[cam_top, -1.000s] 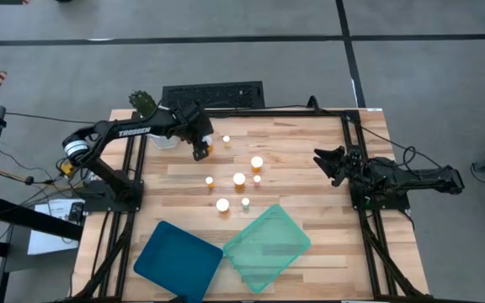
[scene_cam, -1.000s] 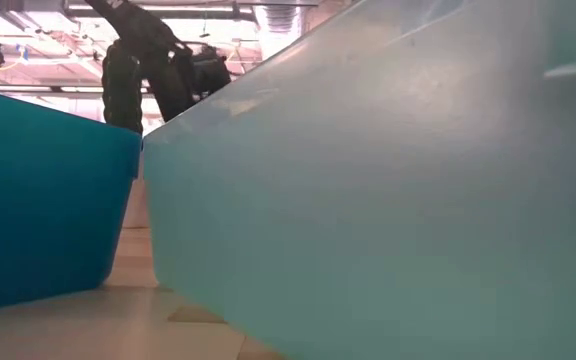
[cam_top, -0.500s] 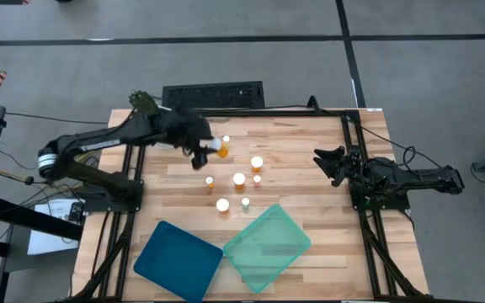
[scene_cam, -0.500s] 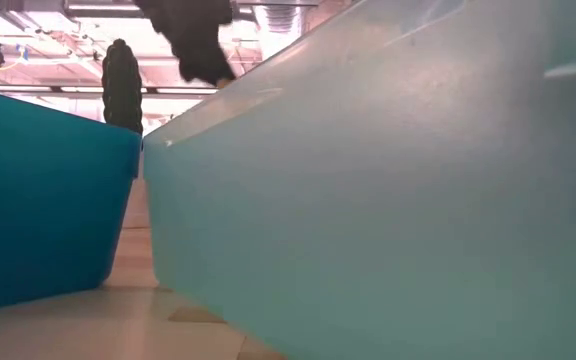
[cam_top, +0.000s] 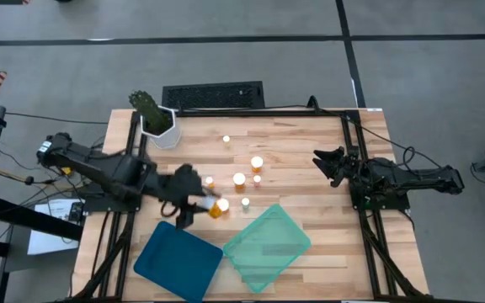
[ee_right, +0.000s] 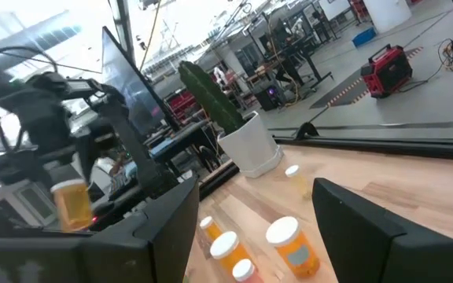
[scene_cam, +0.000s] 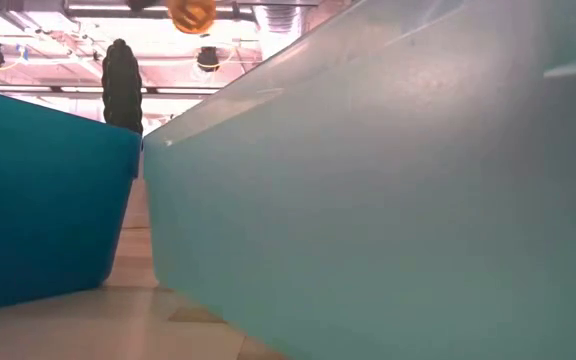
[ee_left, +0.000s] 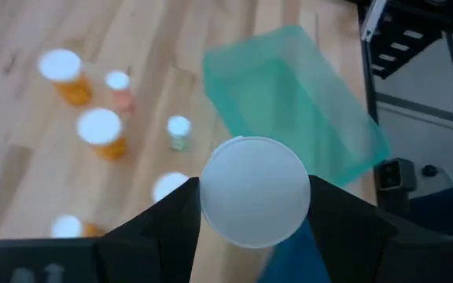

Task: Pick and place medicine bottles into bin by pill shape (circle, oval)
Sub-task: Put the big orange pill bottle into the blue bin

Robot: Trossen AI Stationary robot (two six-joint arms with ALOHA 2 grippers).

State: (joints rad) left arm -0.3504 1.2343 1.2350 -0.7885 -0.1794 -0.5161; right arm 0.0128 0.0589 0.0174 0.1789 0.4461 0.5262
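Left gripper (ee_left: 254,236), jaws clamped on a medicine bottle (ee_left: 253,192), carries it toward the bins (cam_top: 268,245); right gripper (cam_top: 327,162) idles, jaws apart.

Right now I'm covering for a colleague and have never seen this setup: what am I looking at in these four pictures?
Two robot arms work at a wooden table. One picture looks straight down on it, one sits at table height behind the bins, and one rides on each arm's wrist.

The left gripper is shut on a bottle, an amber one with a white cap, and holds it above the table near the blue bin. Its wrist view shows the cap end-on between the fingers. The right gripper waits open at the right edge, holding nothing.

Several more bottles stand mid-table. A clear green bin lies beside the blue one, and a potted plant stands at the far left corner.
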